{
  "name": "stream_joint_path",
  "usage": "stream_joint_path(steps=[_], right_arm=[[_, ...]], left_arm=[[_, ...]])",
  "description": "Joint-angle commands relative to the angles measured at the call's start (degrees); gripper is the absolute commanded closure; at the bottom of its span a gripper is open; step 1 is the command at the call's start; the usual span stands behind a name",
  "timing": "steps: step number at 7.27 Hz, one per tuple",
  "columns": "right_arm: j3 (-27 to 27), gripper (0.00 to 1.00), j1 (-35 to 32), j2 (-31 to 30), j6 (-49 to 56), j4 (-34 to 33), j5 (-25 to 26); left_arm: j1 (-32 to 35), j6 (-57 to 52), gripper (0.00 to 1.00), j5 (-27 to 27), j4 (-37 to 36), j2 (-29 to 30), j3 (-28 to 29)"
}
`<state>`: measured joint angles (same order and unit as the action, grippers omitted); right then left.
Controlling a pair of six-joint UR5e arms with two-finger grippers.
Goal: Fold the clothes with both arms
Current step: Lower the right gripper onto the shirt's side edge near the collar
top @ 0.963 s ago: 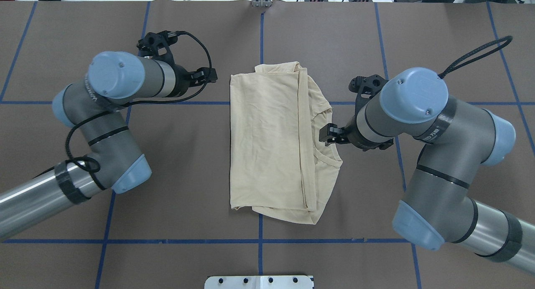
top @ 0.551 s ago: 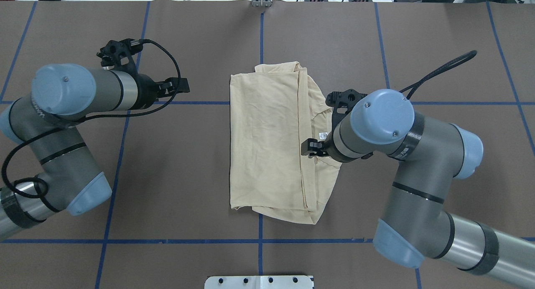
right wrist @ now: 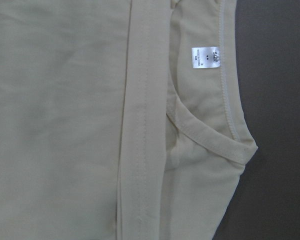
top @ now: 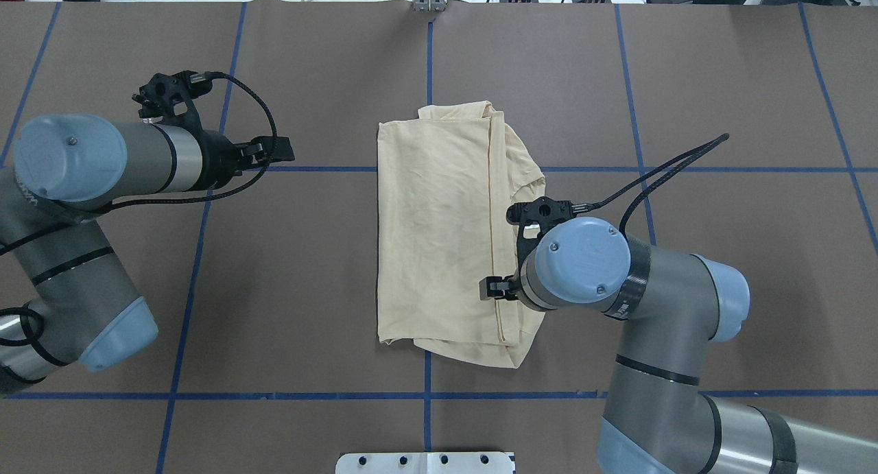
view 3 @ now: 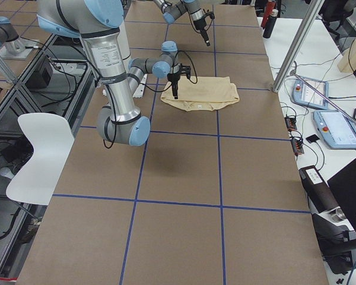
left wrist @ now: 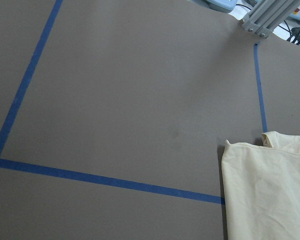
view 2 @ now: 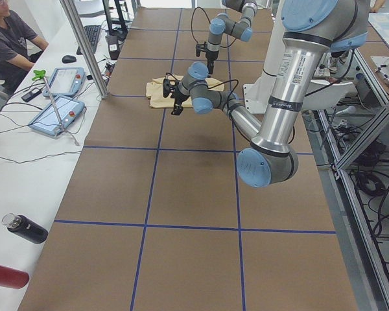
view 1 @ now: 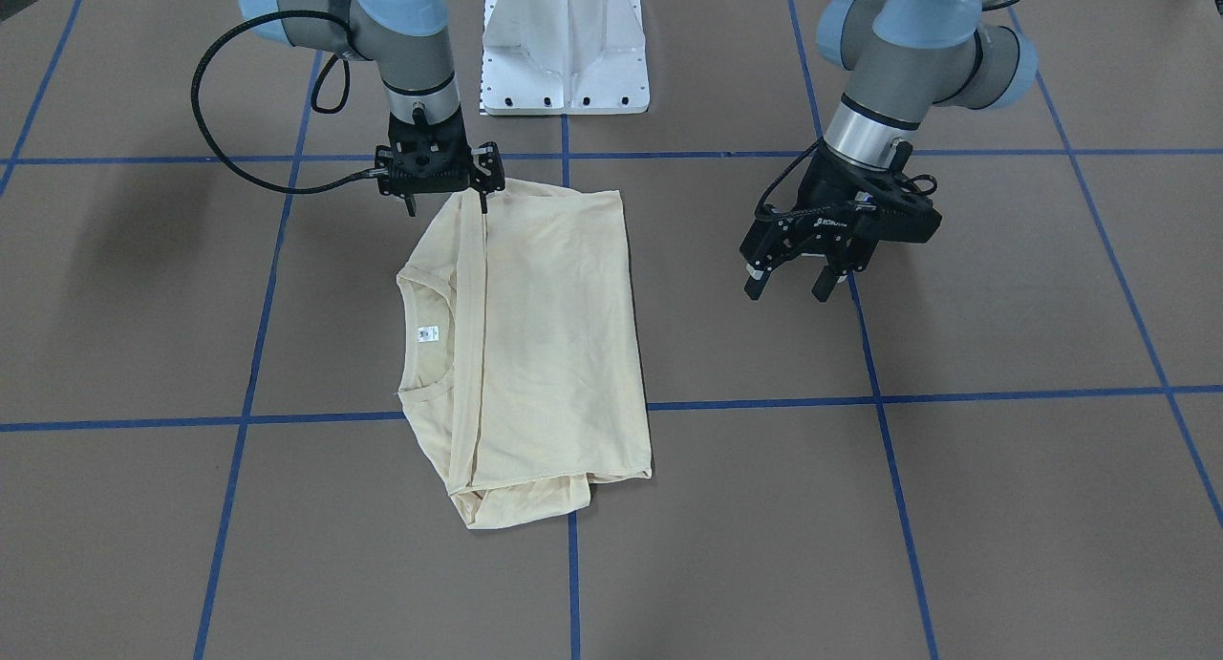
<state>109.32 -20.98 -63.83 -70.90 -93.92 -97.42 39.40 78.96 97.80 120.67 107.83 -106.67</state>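
Hovering with its fingers spread, the right black two-finger gripper [view 1: 447,207] sits low over the near right corner of the pale cream-yellow long-sleeved T-shirt [top: 439,234]. One fingertip [view 1: 484,202] is at the doubled hem strip, and nothing is pinched yet as far as I can see. Out to the left, the left black two-finger gripper [view 1: 785,293] hangs released too, well apart from the cloth, above the brown paper-covered table [top: 309,289]. The shirt lies flat mid-table in a tidy rectangle, sleeves tucked away, print hidden, the small white neck label [view 1: 428,333] showing inside the open collar. By my reading the side folds are done, and a crosswise fold looks left to do.
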Motion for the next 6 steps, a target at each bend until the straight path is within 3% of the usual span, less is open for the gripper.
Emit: stream_joint_path(steps=[1, 6], right_arm=[[-4.97, 0.0, 0.77, 3.09, 0.59, -0.74, 0.21], [-6.14, 0.0, 1.3, 2.93, 1.64, -4.34, -0.93]], left_arm=[[-0.03, 0.22, 0.0, 0.2, -0.17, 0.1, -0.21], [-0.38, 0.31, 0.0, 0.29, -0.08, 0.45, -0.12]])
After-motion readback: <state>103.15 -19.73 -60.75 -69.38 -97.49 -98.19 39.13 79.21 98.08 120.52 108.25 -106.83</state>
